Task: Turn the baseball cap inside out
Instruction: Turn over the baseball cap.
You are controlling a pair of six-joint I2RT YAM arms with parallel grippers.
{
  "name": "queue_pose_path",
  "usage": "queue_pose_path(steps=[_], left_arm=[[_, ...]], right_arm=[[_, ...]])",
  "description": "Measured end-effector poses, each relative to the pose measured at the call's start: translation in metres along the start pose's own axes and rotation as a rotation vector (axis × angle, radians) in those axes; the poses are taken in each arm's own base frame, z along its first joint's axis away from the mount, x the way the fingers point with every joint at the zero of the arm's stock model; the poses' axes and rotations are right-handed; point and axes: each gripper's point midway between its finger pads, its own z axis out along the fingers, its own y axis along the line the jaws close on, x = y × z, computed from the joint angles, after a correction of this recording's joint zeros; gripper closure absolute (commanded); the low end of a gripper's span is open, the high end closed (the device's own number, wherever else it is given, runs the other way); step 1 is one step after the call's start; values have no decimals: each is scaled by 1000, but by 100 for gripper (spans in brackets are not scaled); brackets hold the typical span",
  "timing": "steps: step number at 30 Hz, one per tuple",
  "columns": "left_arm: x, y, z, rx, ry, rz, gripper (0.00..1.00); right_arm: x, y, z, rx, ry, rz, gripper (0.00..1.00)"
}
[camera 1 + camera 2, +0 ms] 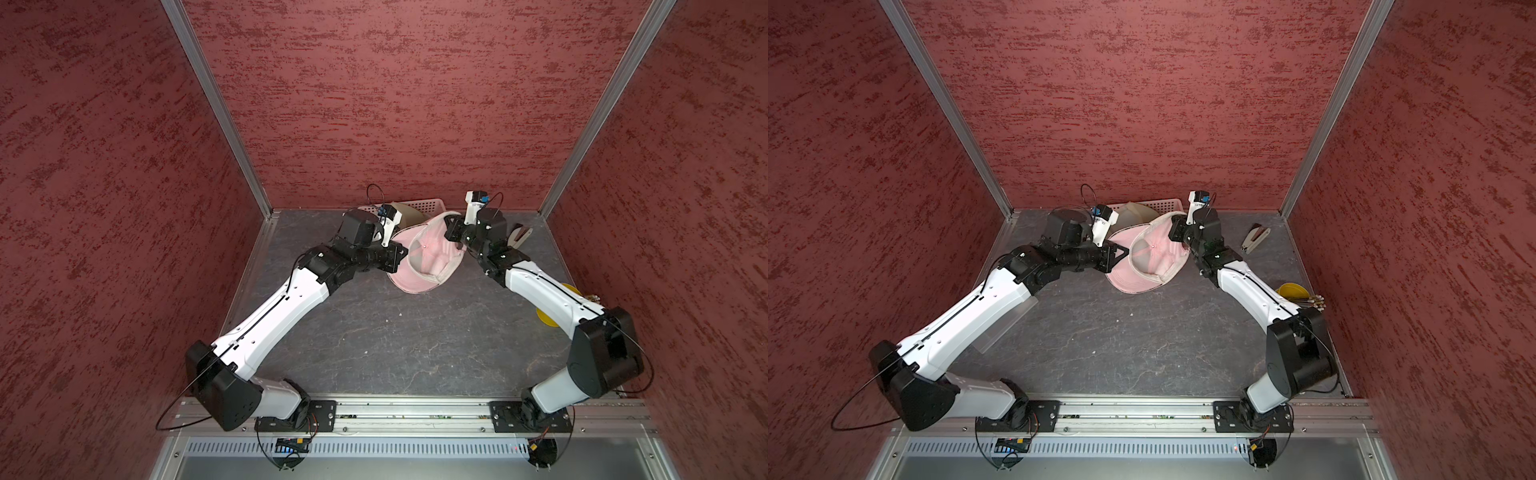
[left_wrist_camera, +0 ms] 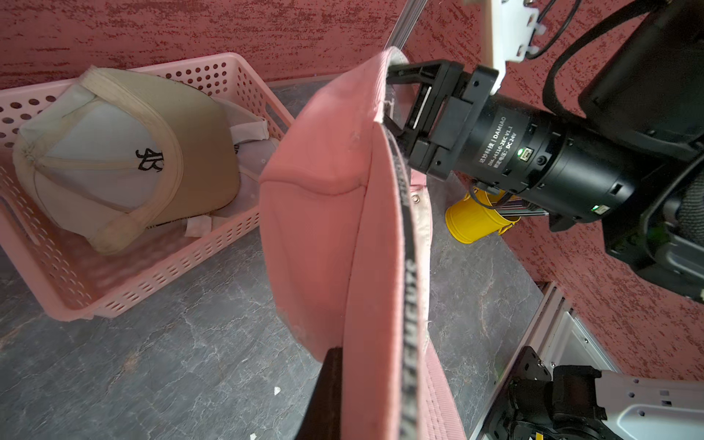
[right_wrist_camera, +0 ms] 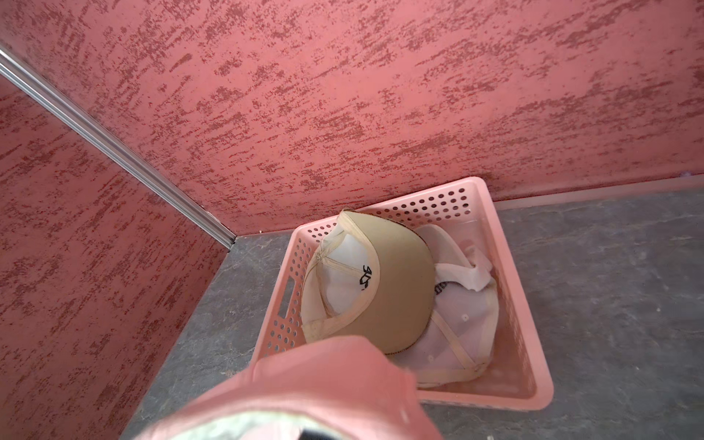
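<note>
Arms first: left arm (image 1: 286, 299) and right arm (image 1: 544, 286) reach from the near rail and meet at the pink cap (image 1: 432, 257). It is held between them over the back of the bench (image 1: 395, 345), just before the basket (image 2: 228, 61). Its hollow faces up in both top views, lining showing. Left jaws are closed on one edge of it; right jaws pinch the opposite rim. A tan cap (image 2: 198, 144) lies in the basket.
</note>
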Motion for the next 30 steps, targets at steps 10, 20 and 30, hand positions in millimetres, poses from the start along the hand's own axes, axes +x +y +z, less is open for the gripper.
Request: queue_pose_path(steps=[10,20,30], left_arm=[[-16,33,-14,-63,-9,-49,100],[-4,18,-9,73,118,-34,100],[-1,-4,-17,196,157,-34,100]], right_arm=[[29,55,-74,-258,158,-330,80],[79,90,-105,-597,261,-600,96],[164,102,-79,-778,513,-724,98]])
